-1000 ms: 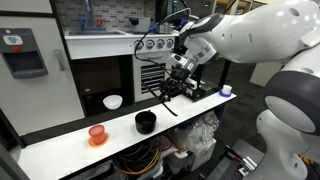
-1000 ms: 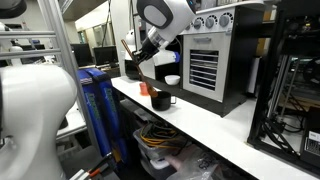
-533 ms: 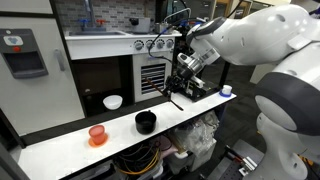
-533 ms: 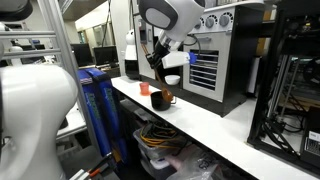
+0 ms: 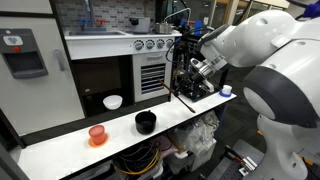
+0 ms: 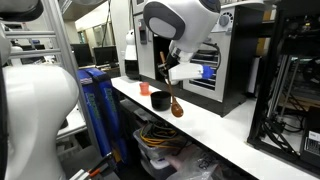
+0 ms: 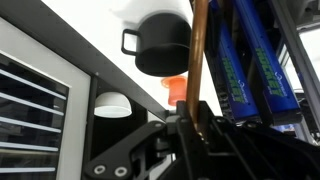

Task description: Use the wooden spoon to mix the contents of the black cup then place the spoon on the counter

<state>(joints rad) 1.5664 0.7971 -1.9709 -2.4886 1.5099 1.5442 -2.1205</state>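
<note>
My gripper (image 7: pixel 190 128) is shut on the handle of the wooden spoon (image 7: pixel 198 55), which runs straight up this wrist view. In an exterior view the spoon (image 6: pixel 175 100) hangs nearly upright from the gripper (image 6: pixel 170 76), its bowl end low over the white counter (image 6: pixel 232 137). The black cup (image 5: pixel 146 122) stands on the counter (image 5: pixel 55 148), well to the side of the gripper (image 5: pixel 190 80). In the wrist view the black cup (image 7: pixel 160 45) shows its handle and lies beyond the spoon's shaft. The cup's contents cannot be seen.
An orange-red translucent cup (image 5: pixel 97 134) stands beside the black cup, and a white bowl (image 5: pixel 113 102) sits further back in the dark opening beside the white oven. A small blue-and-white object (image 5: pixel 226 90) stands at the counter's end. Cables and bags lie below the counter.
The arm has carried the spoon away from the black cup along the counter. The gripper has stayed shut on the handle throughout.
</note>
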